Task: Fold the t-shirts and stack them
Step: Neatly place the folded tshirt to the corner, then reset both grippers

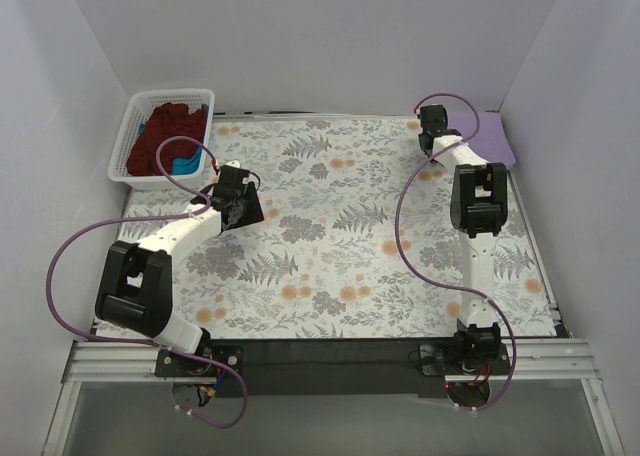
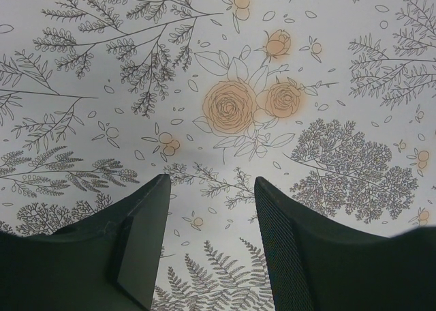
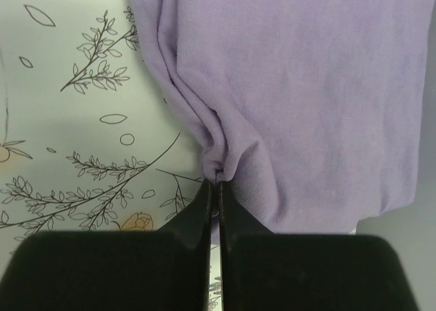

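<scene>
Black left tool (image 2: pixel 211 209) hangs released over the floral table (image 1: pixel 330 236). Farther right, my right tool (image 3: pixel 216 188) is clenched on a fold of the lavender t-shirt (image 3: pixel 306 86) at the table's far corner; I'd drag it slowly, staying low. Far left, the white lattice basket (image 1: pixel 124 141) holds maroon t-shirts (image 1: pixel 160 146) and a blue t-shirt (image 1: pixel 186 163).

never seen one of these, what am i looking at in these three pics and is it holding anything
Two robot arms are bolted at the near edge of a floral-covered table. The wide picture looks down from above. The other two come from a camera on each wrist, so the dark shapes at the bottom are the arm's own fingers. The left end effector is open and empty. The right end effector is shut on a fold of the lavender shirt at the far right corner. A white basket at far left holds maroon cloth and blue cloth.
</scene>
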